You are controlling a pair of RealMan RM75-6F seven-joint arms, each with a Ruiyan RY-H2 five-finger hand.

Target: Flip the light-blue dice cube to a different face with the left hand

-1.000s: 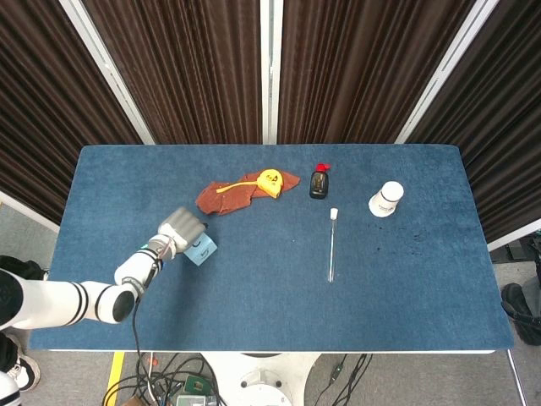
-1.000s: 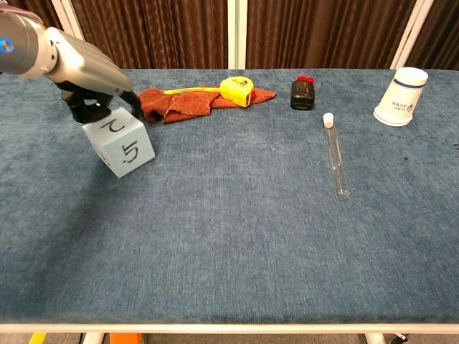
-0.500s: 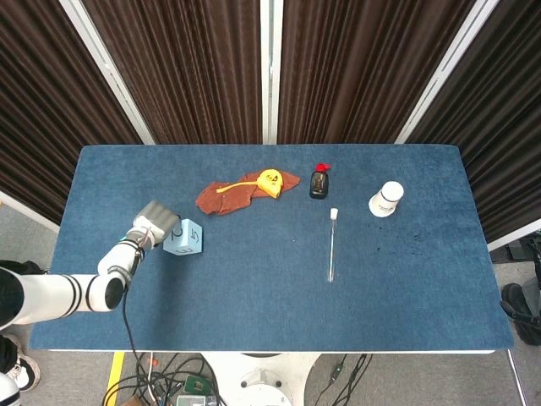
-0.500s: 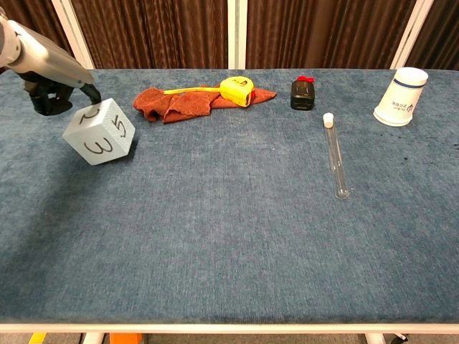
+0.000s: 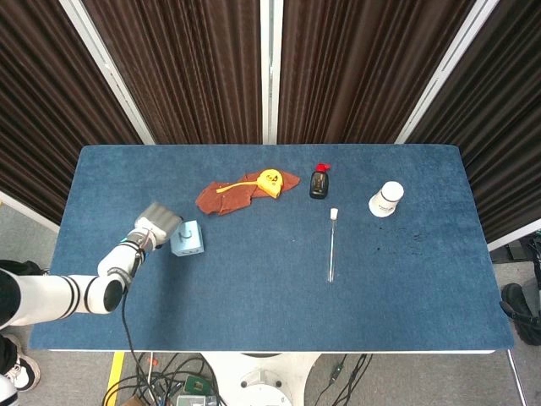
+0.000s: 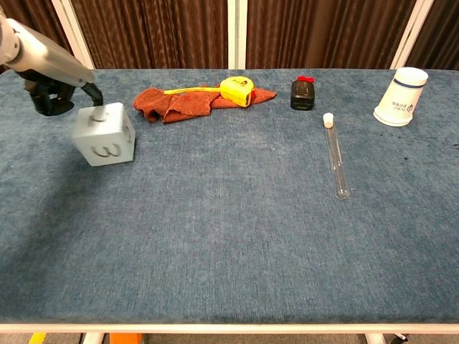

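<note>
Light-blue foam dice cube [image 6: 105,134] sits flat on the blue worktop [image 6: 237,222], "3" facing me. My left hand [image 6: 51,94] touches its top edge; its grip state I cannot tell. Flip apparently complete; next I withdraw.

On my blue bench [image 5: 254,279] a crumpled rust-brown cloth [image 5: 230,194] lies toward the back, a yellow tape measure [image 5: 270,180] resting on its right end; just right of that stands a small black bottle with a red cap [image 5: 319,182]; a glass tube [image 5: 332,245] lies lengthwise nearer me; a white paper cup [image 5: 386,199] sits upside down further right.
</note>
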